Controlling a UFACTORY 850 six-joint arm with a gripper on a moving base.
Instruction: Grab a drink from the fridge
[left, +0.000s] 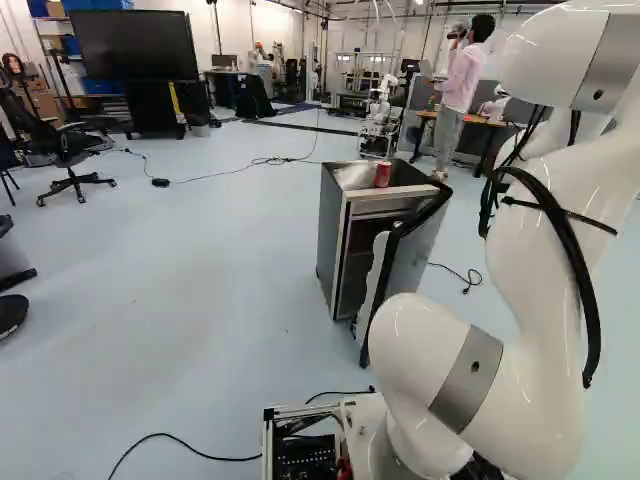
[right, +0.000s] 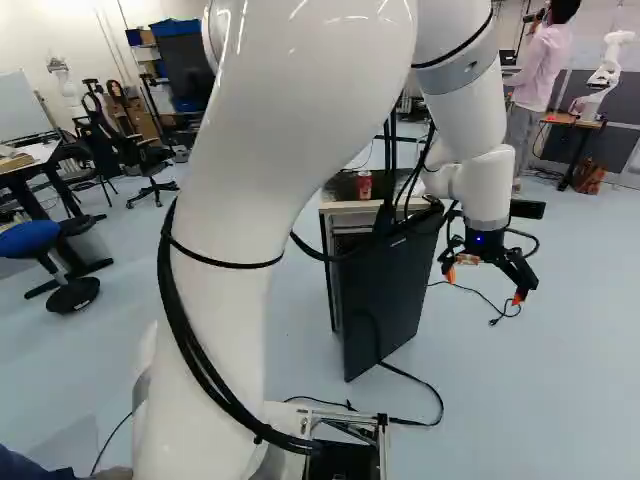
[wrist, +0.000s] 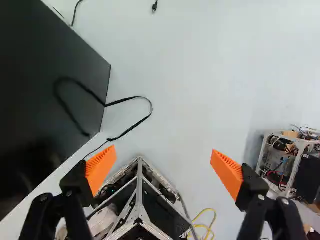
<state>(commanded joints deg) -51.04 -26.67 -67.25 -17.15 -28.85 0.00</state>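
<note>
Gripper (right: 485, 286) open, empty, right of the fridge (left: 336, 235) in your right base view. Red can (left: 382, 175) is on the fridge; you can't make out drinks inside. Reach likely goes left.

Looks like a robotics lab here, with another robot (right: 606, 74) on a table (right: 560, 119), big screen (left: 135, 45), wheeled chair (left: 66, 148), electronics (wrist: 278, 175) in an open frame (wrist: 297, 170), cable (left: 265, 161) trailing across the floor (left: 150, 290)!

Can (left: 383, 175) on fridge (left: 332, 240), chair (left: 72, 148) to its L, table (left: 493, 123) bhd R
</note>
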